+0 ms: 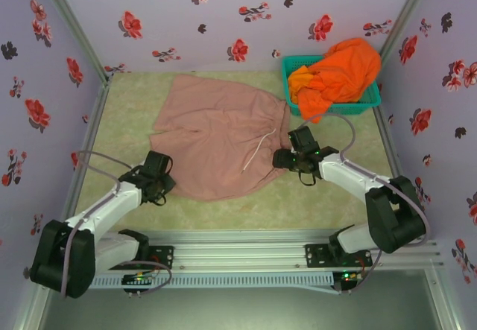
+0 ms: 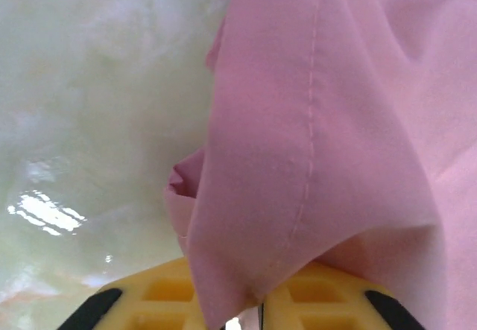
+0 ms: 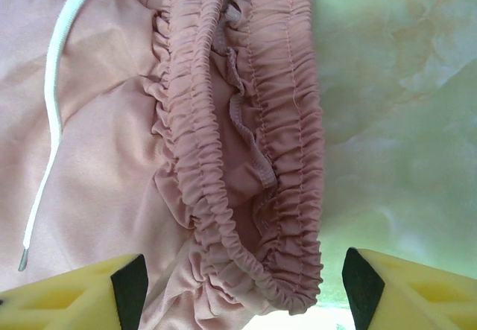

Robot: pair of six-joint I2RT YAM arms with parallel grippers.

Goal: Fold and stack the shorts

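Note:
The dusty pink shorts [image 1: 220, 132] lie spread on the pale green table, waistband to the right, with a white drawstring [image 1: 258, 150]. My left gripper [image 1: 171, 185] is at their lower left hem. In the left wrist view its yellow fingers [image 2: 160, 300] stand together with a fold of the pink shorts [image 2: 313, 121] pinched between them. My right gripper [image 1: 285, 156] is at the waistband. In the right wrist view it [image 3: 242, 296] stands open, the gathered waistband [image 3: 291, 159] between its fingers [image 3: 74, 293]. Bright orange shorts [image 1: 339, 73] are heaped in the basket.
The teal mesh basket [image 1: 350, 109] stands at the back right corner, close to the right wall. Floral cloth walls enclose the table on three sides. A metal rail [image 1: 246, 252] with both arm bases runs along the near edge.

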